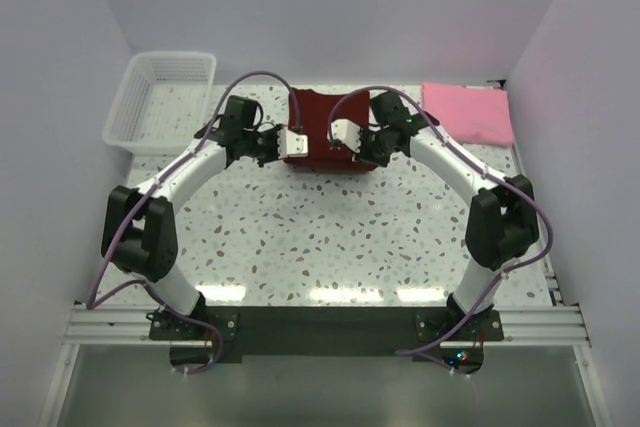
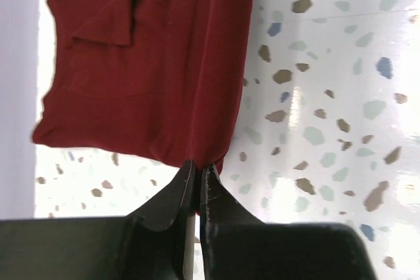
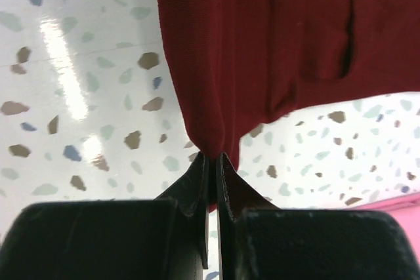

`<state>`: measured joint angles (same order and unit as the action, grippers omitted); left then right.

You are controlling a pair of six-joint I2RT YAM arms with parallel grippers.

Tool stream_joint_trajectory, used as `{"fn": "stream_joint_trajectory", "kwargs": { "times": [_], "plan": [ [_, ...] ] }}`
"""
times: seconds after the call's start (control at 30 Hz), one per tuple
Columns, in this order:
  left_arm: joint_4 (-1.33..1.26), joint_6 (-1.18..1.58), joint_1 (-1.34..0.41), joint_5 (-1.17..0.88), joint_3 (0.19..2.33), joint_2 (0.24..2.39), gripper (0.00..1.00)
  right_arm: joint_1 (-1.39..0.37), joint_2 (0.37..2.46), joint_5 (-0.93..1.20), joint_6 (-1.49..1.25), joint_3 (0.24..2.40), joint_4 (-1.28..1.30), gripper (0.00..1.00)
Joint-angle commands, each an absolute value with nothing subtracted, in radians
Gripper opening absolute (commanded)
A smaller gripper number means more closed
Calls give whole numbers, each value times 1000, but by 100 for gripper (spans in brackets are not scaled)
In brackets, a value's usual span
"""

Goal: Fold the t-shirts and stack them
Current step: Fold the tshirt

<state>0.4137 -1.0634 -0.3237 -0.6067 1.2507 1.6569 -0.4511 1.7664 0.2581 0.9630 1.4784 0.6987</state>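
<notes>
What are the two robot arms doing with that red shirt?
Both arms are working on the dark red t-shirt, which is at the far middle of the table. The left gripper and the right gripper are each shut on its near edge, one on each side. The pink t-shirt lies folded at the far right. A white basket sits at the far left.

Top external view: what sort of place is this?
Probably a robot test booth, not a home: plain white walls enclose a speckled table, the left arm and right arm are bolted to a metal rail, and a maroon t-shirt lies there for folding.
</notes>
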Motion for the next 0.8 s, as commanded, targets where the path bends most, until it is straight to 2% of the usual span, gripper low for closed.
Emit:
{"fn": "stream_joint_trajectory", "kwargs": {
  "times": [0.0, 0.17, 0.3, 0.43, 0.6, 0.77],
  "plan": [
    [544, -1041, -348, -664, 1255, 1638, 0, -463, 1717, 305, 980, 1462, 830, 0],
    [676, -1095, -393, -721, 1120, 1533, 0, -503, 1600, 365, 973, 1312, 960, 0],
    [918, -1155, -419, -857, 1020, 1445, 0, -548, 1445, 458, 943, 1142, 1089, 0],
    [1052, -1152, -422, -951, 977, 1353, 0, -598, 1292, 505, 902, 1121, 1150, 0],
    [1105, -1065, -422, -973, 1153, 1436, 0, -566, 1388, 474, 963, 1277, 1219, 0],
    [1023, -977, -407, -911, 1398, 1635, 0, -404, 1544, 471, 1109, 1354, 1241, 0]
  ]
}}
